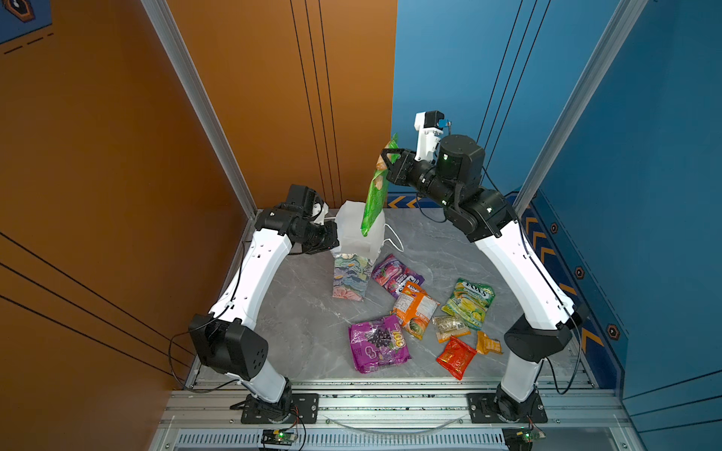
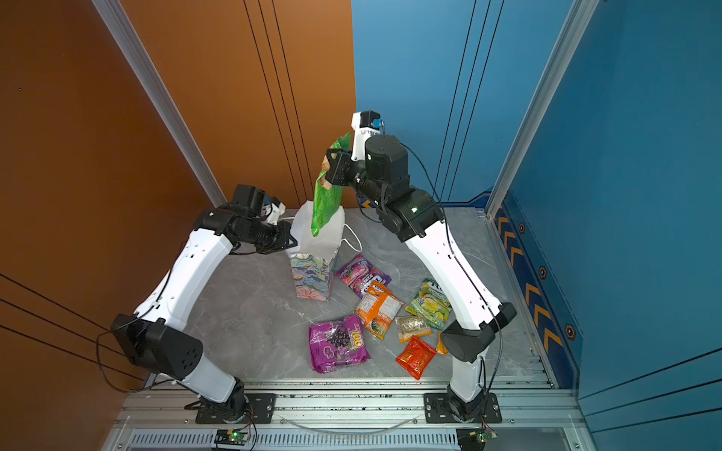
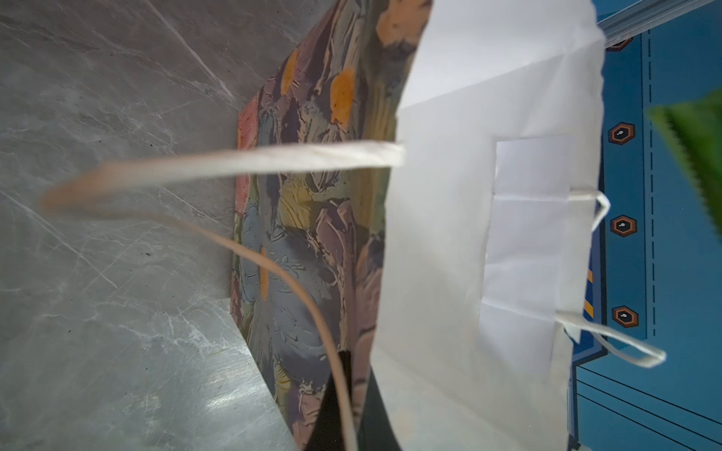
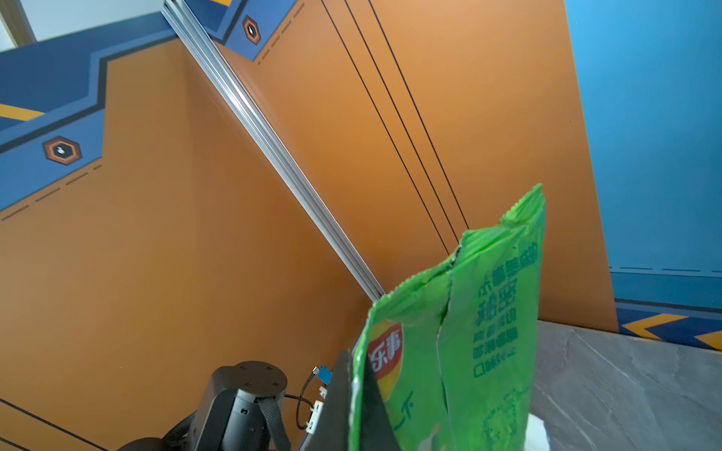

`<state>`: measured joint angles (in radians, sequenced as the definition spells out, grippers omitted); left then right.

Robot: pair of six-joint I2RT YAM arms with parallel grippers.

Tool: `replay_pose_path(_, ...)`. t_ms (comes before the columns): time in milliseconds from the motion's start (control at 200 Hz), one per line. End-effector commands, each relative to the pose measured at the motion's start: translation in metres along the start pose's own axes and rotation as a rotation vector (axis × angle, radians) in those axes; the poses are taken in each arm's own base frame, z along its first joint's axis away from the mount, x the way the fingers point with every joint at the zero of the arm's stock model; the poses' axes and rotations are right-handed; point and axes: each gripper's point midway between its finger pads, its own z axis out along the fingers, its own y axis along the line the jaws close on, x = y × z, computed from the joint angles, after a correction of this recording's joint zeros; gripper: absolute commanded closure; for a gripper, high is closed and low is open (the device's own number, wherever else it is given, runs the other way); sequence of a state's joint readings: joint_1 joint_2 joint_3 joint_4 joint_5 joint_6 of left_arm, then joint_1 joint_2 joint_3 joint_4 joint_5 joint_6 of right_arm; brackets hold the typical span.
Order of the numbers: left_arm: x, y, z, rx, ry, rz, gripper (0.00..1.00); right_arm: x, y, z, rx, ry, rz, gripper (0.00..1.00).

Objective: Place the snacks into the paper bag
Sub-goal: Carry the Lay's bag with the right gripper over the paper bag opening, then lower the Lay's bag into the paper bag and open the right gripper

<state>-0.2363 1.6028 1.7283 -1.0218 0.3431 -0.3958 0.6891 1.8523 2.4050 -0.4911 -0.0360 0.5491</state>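
In both top views the right claw (image 1: 385, 164) pinches the green packet (image 1: 374, 203) near its upper seal, so it hangs long and narrow over the paper bag (image 1: 353, 273). Its lower tip overlaps the white opening, but I cannot tell whether it is inside yet. The left claw (image 1: 336, 236) is pressed shut on the bag's side rim, probably to keep it upright and open. The other snacks (image 1: 414, 308) lie flat on the grey marbled bench (image 1: 304, 324).

The left wrist view shows matte white paper inside the bag, floral print outside, a twisted cord handle (image 3: 273, 156) and dark fingers (image 3: 377, 425) flanking the bag wall.

The right wrist view shows crinkly glossy film with a toothed seal, clamped between dark fingers (image 4: 338, 402).
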Motion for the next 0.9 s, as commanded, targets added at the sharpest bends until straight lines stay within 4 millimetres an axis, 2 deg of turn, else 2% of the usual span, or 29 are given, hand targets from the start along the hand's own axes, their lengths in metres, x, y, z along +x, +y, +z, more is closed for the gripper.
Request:
replay_pose_path(0, 0.007, -0.016, -0.008, 0.056, 0.012, 0.049, 1.0, 0.003, 0.028, -0.003, -0.075, 0.01, -0.012, 1.0)
replay_pose_path(115, 0.009, -0.019, -0.009, 0.07, 0.017, 0.057, 1.0, 0.018, 0.027, 0.008, -0.062, 0.036, -0.031, 1.0)
replay_pose_path(340, 0.012, -0.025, -0.012, 0.097, 0.021, 0.074, 1.0, 0.041, 0.0, 0.027, 0.03, 0.084, -0.084, 1.0)
replay_pose_path(586, 0.012, -0.022, -0.012, 0.096, 0.021, 0.074, 1.0, 0.071, -0.03, 0.043, 0.136, 0.144, -0.189, 1.0)
replay_pose_path(746, 0.009, -0.012, -0.011, 0.081, 0.019, 0.047, 1.0, 0.101, -0.028, 0.046, 0.12, 0.211, -0.29, 1.0)
replay_pose_path(896, 0.003, 0.003, -0.01, 0.046, 0.006, 0.005, 1.0, 0.128, -0.026, 0.037, 0.144, 0.248, -0.387, 1.0)
